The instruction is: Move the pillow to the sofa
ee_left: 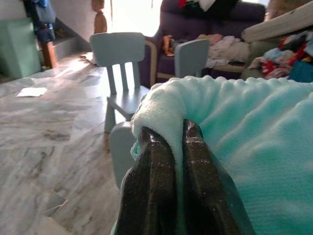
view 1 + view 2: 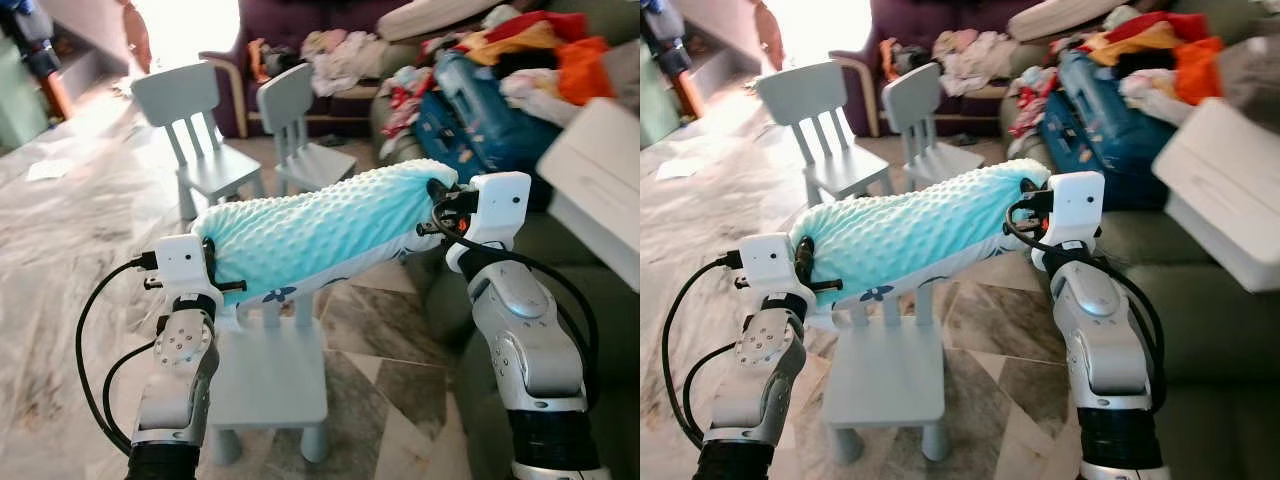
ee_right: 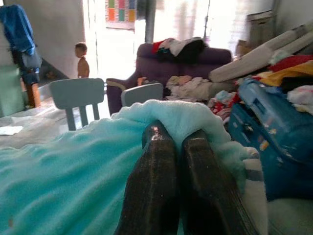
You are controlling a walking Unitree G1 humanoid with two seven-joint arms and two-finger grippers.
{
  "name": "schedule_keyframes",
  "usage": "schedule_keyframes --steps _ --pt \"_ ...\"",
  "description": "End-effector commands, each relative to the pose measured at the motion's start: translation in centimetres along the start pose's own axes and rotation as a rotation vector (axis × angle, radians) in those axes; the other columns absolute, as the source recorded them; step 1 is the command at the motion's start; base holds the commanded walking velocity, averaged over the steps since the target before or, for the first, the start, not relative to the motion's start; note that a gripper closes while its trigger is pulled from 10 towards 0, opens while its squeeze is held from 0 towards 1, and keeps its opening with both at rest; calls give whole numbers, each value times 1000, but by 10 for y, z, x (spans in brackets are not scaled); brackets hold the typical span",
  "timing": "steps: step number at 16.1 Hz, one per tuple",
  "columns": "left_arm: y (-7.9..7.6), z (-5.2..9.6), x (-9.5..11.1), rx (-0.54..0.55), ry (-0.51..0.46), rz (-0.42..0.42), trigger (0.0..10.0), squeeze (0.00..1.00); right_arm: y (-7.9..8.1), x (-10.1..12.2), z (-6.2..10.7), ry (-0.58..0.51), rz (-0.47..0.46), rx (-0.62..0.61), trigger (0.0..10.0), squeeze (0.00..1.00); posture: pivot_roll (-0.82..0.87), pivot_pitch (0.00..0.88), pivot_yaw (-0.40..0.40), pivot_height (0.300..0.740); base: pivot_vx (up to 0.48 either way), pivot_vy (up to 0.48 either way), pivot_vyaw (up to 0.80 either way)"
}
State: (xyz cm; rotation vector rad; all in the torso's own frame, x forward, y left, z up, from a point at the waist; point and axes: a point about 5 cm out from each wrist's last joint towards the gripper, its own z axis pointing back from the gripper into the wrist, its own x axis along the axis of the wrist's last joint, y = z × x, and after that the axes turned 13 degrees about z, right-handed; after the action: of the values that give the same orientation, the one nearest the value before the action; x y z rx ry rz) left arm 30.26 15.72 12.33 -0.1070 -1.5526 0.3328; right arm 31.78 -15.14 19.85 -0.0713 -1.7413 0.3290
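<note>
Centrally, mid-frame: one turquoise dimpled pillow, held off the floor above a small grey-blue chair. Left gripper pinches its lower-left end, fingers closed on the fabric. Right gripper pinches its upper-right end likewise. Sofa at right edge, laundry-piled, well apart.

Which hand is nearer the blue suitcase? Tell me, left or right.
Right. The right hand grips the pillow at the end nearest the blue suitcase; the left hand holds the far end, above a small chair.
</note>
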Motion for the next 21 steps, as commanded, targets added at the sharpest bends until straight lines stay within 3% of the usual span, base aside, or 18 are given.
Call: schedule_keyframes --steps 1,12,16,19,21 --pt "-3 -1 3 -10 -12 0 10000 0 -3 4 -1 -12 -3 -5 10000 0 -141 0 -23 740 -326 0 0" --pt "-2 -2 2 10 16 38 10000 0 -4 4 -2 -14 -7 -12 10000 0 -143 0 -21 740 -408 0 0" --pt "0 -2 4 6 -2 15 10000 0 -3 3 -1 -12 -8 -12 10000 0 -139 0 -17 740 -480 0 0" --pt "4 -3 5 1 -6 18 10000 0 -1 1 -2 -2 -15 -2 10000 0 -137 0 -17 740 0 0 0" --pt "8 -5 4 15 13 62 10000 0 0 1 -2 0 -19 1 10000 0 -137 0 -17 740 0 0 0"
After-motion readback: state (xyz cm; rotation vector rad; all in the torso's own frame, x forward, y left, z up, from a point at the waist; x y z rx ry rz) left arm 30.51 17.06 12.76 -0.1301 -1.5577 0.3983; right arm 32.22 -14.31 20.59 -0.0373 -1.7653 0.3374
